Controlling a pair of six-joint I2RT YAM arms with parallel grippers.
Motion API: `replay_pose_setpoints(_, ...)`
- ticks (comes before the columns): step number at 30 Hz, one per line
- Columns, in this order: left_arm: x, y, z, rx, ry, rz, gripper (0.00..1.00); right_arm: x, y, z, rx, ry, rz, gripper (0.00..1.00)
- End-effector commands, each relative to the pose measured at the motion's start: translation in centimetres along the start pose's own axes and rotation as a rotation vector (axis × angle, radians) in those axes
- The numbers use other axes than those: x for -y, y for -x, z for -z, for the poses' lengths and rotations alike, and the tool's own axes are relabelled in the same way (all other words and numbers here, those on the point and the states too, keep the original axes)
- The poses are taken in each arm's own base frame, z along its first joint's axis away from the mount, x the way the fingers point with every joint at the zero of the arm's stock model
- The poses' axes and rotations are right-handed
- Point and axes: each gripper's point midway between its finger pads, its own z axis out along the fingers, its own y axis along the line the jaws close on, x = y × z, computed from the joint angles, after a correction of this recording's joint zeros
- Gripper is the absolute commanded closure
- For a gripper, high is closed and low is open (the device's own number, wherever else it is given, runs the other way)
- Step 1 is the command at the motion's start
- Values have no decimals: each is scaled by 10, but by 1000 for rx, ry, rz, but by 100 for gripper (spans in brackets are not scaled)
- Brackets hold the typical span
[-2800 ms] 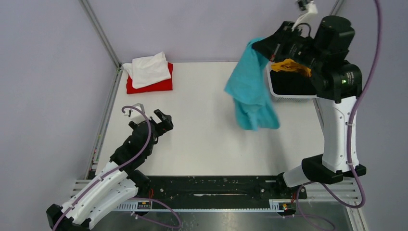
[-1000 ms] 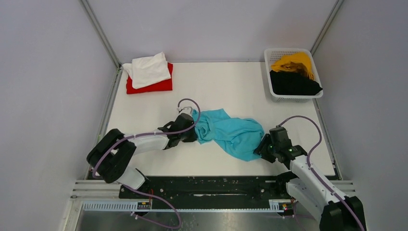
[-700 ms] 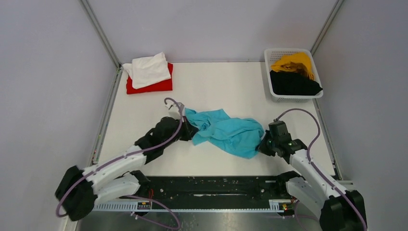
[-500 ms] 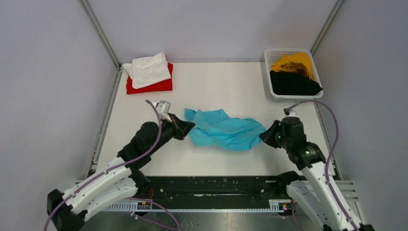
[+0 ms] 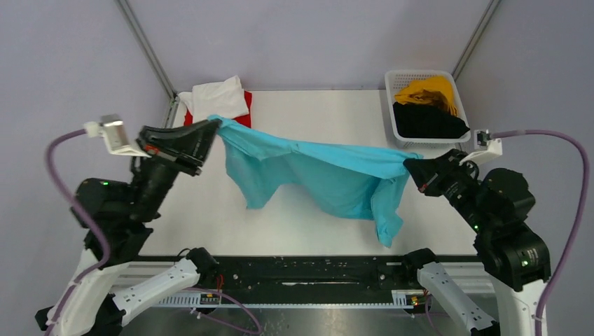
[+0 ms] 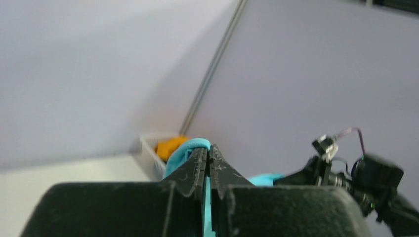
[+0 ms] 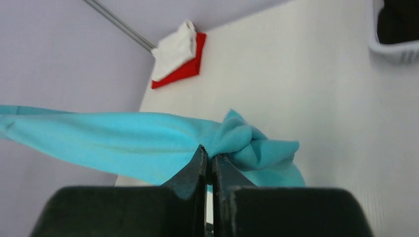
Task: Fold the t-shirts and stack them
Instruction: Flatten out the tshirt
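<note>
- Above the middle of the white counter (image 5: 315, 112), the turquoise t-shirt (image 5: 329, 175) hangs stretched between the two arms. Its upper edge is pulled taut from left to right, the body sags in soft folds, and one flap dangles lowest near the right end.
- The left pincer (image 5: 214, 124) is raised and pressed together on the shirt's left end.
- The right pincer (image 5: 409, 167) is pressed together too, pinching a bunched wad of turquoise cloth at the other end.
- At the far left corner, the white t-shirt (image 5: 220, 94) lies loosely folded on top of the red t-shirt (image 5: 246, 106).
- At the far right corner, a white mesh basket (image 5: 420, 73) holds the mustard yellow t-shirt (image 5: 424, 89) at the back and the black t-shirt (image 5: 427, 120) in front of it.
- The counter is matte and plain. Pale lilac-grey walls (image 5: 301, 35) close it in, with slim metal posts (image 5: 143, 45) in the far corners.
- A black rail (image 5: 308, 269) runs along the near edge between the arm bases.
</note>
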Motion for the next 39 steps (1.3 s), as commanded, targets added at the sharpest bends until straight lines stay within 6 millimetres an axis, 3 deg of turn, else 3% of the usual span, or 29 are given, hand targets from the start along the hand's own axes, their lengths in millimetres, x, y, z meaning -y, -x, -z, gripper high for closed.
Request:
replay_pose_setpoints(1,13,59,-6,93,25,-110,100,-36,38,21,74,107,79,100)
replay_pose_setpoints(5,18,94,-17,156,65,-172,100,-45,66,24,144,96,120,100)
replay_pose_setpoints(9,3,107,-44,190,173,-245,100,-49,73,-2,93,79,161,100)
replay_pose_setpoints(15,-64,98,-110,166,432,-379,100,-34,76,-80,-21,-27,239,100)
replay_pose_setpoints(18,-115,92,-152,102,489,-356,100,-30,92,-116,-25,-65,299,100)
replay_pose_setpoints(19,-128,92,-165,80,496,-343,100,-32,108,-123,1,-74,315,100)
replay_pose_setpoints(22,-141,97,-197,46,466,-320,100,-34,142,-142,30,-89,332,100)
replay_pose_setpoints(24,-131,115,-201,94,442,-331,100,-36,159,-147,31,-94,334,100)
replay_pose_setpoints(28,-113,139,-187,165,419,-343,100,-49,170,-145,1,-58,357,100)
replay_pose_setpoints(32,-132,117,-151,126,501,-343,100,-34,144,-133,-111,-94,383,100)
replay_pose_setpoints(34,-153,90,-122,97,580,-328,100,-18,120,-130,-190,-120,394,100)
replay_pose_setpoints(35,-167,72,-102,80,635,-312,100,-4,99,-129,-262,-143,394,100)
replay_pose_setpoints(39,-215,-18,-20,8,799,-167,100,39,25,-115,-445,-202,357,100)
